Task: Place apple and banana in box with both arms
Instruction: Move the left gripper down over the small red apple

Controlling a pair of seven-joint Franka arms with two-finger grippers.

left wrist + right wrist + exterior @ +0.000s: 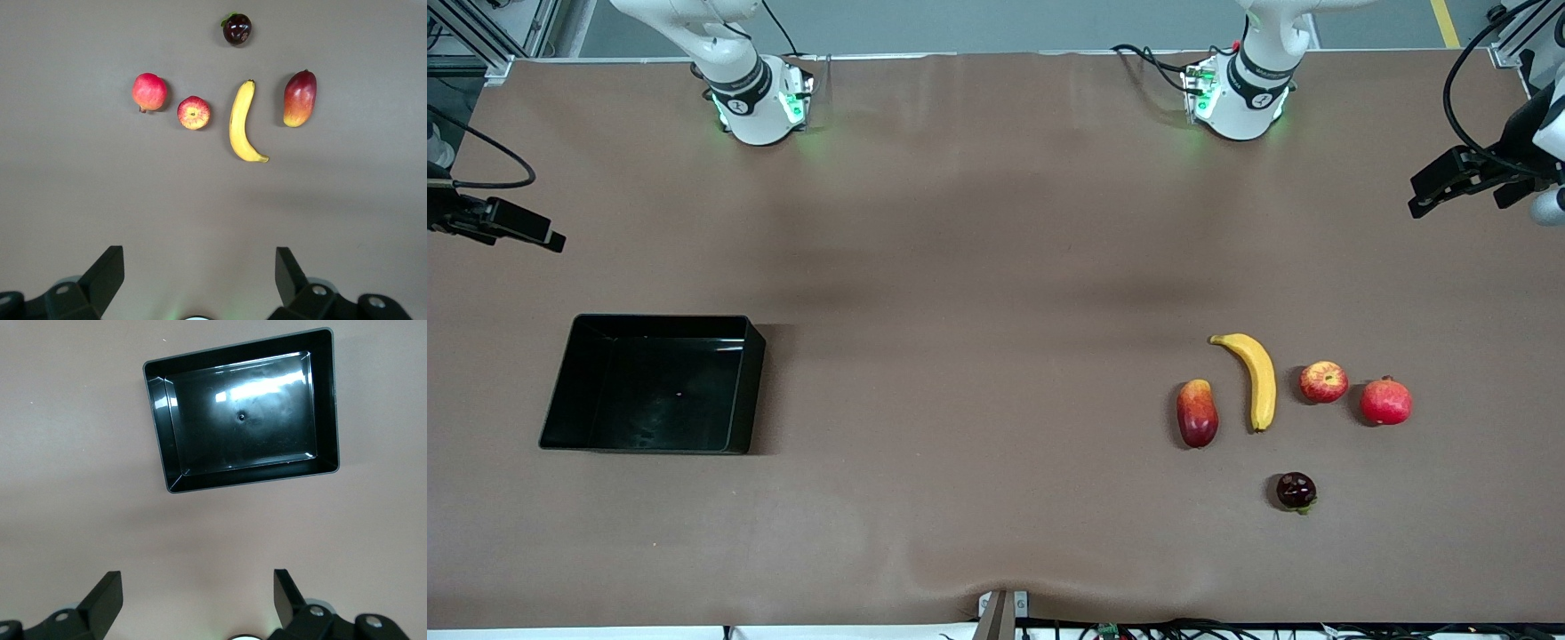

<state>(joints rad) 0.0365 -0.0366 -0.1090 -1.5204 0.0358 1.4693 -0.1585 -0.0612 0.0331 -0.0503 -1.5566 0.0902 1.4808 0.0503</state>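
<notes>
Black and glossy, the box (560, 391) sits empty near the right arm's end of the table — banana (1258, 378) and apple (1323, 382) lie untouched toward the left arm's end. Left gripper (200, 280) and right gripper (198, 600) hover high over the table edges, jaws apart.

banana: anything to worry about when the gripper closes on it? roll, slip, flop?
The banana lies flat on its curved side, so it will probably pivot or slide under a push, not roll like the round apple. It looks rigid and smooth, perhaps slippery. Gripping across the middle seems safest; an end grip may let it swing. The left gripper is open, clear of it.
</notes>
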